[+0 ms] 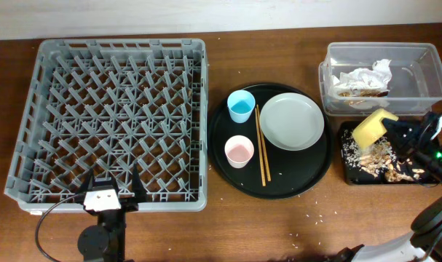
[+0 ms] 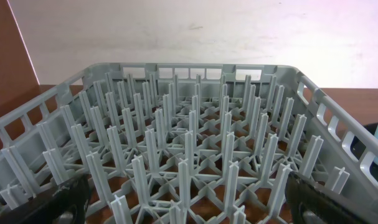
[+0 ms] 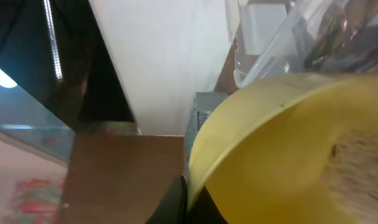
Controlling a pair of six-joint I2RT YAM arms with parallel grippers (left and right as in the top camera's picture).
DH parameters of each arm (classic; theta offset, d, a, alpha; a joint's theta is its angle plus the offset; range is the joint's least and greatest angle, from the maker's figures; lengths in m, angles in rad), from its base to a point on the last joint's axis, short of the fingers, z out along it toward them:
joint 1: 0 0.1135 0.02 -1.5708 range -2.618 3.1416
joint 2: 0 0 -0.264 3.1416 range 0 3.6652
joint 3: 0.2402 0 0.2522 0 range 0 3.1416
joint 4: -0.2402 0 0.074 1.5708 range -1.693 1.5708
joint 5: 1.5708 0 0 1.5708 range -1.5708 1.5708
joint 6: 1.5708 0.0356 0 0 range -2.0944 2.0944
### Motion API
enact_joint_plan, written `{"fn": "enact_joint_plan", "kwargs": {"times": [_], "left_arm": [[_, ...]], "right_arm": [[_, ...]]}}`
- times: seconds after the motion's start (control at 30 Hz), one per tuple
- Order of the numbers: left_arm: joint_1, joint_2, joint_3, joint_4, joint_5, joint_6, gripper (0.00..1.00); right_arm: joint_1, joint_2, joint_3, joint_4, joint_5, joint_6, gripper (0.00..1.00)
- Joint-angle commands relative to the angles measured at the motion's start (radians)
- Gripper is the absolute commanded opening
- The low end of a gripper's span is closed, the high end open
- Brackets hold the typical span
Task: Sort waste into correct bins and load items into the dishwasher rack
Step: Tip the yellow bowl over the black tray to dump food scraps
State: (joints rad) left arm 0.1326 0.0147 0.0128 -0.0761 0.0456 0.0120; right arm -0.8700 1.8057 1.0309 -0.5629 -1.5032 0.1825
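My right gripper (image 1: 392, 128) is shut on the rim of the yellow bowl (image 1: 369, 128) and holds it tilted over the shallow black tray (image 1: 349, 175). Brown food scraps and crumbs (image 1: 381, 157) lie in that tray. In the right wrist view the bowl (image 3: 288, 155) fills the lower right of the frame, its rim pinched between my fingers (image 3: 190, 198). The clear tub (image 1: 417, 76) holds crumpled white paper (image 1: 362, 78). The plate (image 1: 292, 121), blue cup (image 1: 241, 106), pink cup (image 1: 239, 151) and chopsticks (image 1: 261, 145) lie on the round black tray (image 1: 224, 171). My left gripper (image 1: 110, 191) is open at the grey rack's (image 1: 31, 127) near edge, also seen in the left wrist view (image 2: 189, 198).
Rice-like crumbs are scattered on the brown table (image 1: 308, 218) in front of the round tray. The rack (image 2: 195, 149) holds nothing. A black cable (image 1: 49, 218) loops beside my left arm. A white wall runs along the table's far side.
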Motion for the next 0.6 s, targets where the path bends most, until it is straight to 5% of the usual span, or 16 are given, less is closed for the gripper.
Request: {"fn": "enact_joint_plan", "kwargs": {"times": [0.0,0.33,0.57], "left_arm": [[0.005,-0.008,-0.004,-0.004,0.0,0.019,0.99],[0.005,-0.008,-0.004,-0.004,0.0,0.019,0.99],[0.005,-0.008,-0.004,-0.004,0.0,0.019,0.99]], "right_arm": [[-0.003,-0.002,0.0,0.003,-0.049,0.189,0.04],[-0.018,-0.012,0.002,0.034,-0.049,0.233,0.04],[-0.021,-0.2,0.002,0.089,-0.025,0.193,0.04]]}}
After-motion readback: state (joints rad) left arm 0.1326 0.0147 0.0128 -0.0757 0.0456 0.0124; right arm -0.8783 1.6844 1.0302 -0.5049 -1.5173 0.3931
